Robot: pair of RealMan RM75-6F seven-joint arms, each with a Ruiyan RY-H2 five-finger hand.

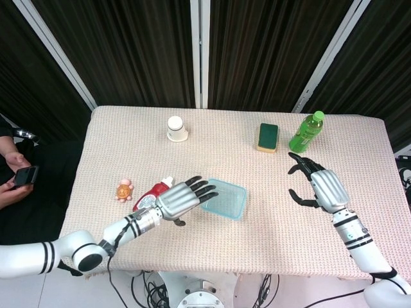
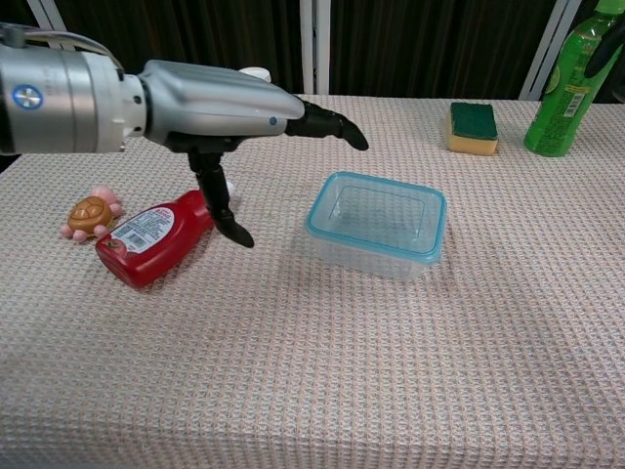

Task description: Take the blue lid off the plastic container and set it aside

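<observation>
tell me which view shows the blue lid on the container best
The chest view: the blue lid sits close and unobstructed, its rim visible all round on the plastic container. In the head view the lid is small, and the left hand overlaps its near-left edge.

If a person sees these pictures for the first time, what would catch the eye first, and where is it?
The left hand dominates: large in the chest view, open with fingers stretched toward the plastic container at the table's middle, its blue lid on. Next, the red ketchup bottle lying on its side left of the container, beside a small turtle toy. The right hand hangs open near the green bottle.
</observation>
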